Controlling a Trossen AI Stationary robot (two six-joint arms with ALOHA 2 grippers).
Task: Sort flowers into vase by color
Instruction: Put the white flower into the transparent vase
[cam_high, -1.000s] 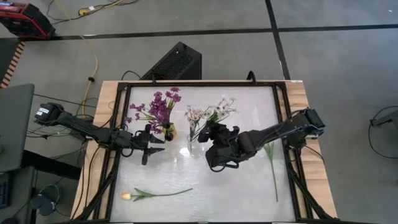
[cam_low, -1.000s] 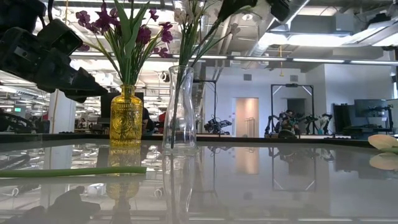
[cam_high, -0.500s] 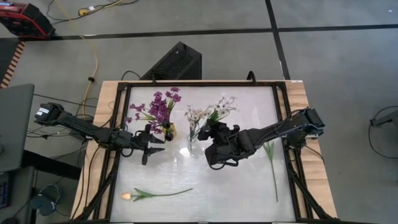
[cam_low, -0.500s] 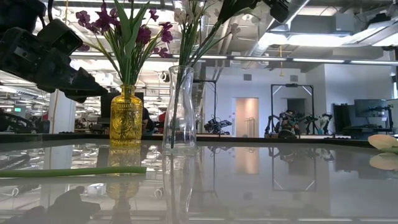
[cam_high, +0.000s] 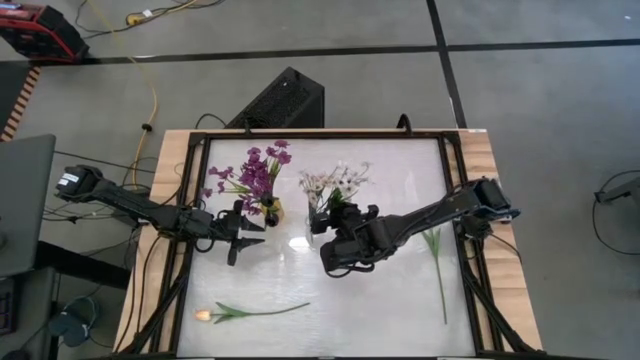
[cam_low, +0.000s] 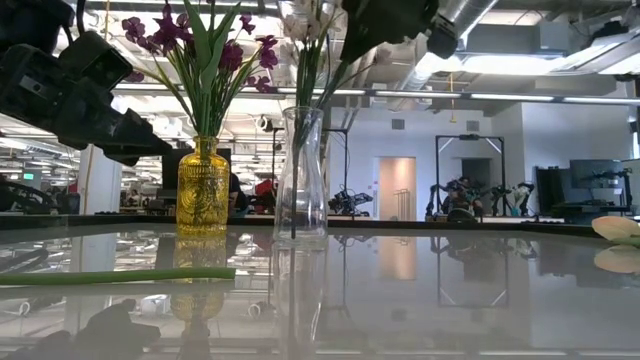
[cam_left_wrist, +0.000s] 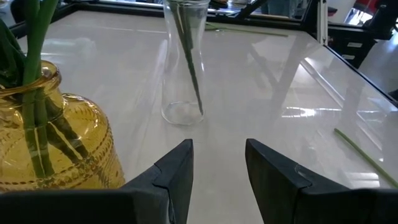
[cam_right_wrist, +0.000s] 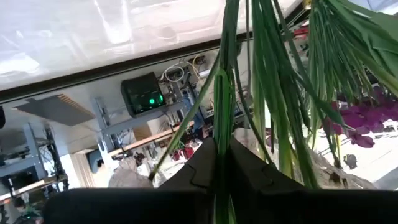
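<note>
Your right claw (cam_right_wrist: 222, 155) was clenched on a green stem of the white flowers (cam_high: 335, 183), and in the right wrist view that stem ran straight up between the two fingers. The claw sat just above the mouth of the clear vase (cam_low: 301, 180), so the stem's long axis was close to upright. It dropped from the grip down through the neck, and its foot was near the vase's base.

That upright line was what the coming move turned on. The flower looked as good as seated, so I would judge you needed to let go and draw back along the stem, not across it. A sideways pull could tip the narrow vase.

Just beside it stood the yellow vase (cam_low: 203, 190) with the purple flowers (cam_high: 255, 170). Your left claw (cam_left_wrist: 217, 155) hovered on that vase's other side, released and empty, its fingers pointing across the table (cam_high: 390, 300) towards both vases.

Farther out, two flowers lay flat on the table. A pale orange tulip (cam_high: 250, 312) lay crosswise on the left arm's side. A loose stem (cam_high: 437, 265) lay under the right arm, and its blossom I could not make out. The right arm was nearer to that stem, the left arm to the tulip.
</note>
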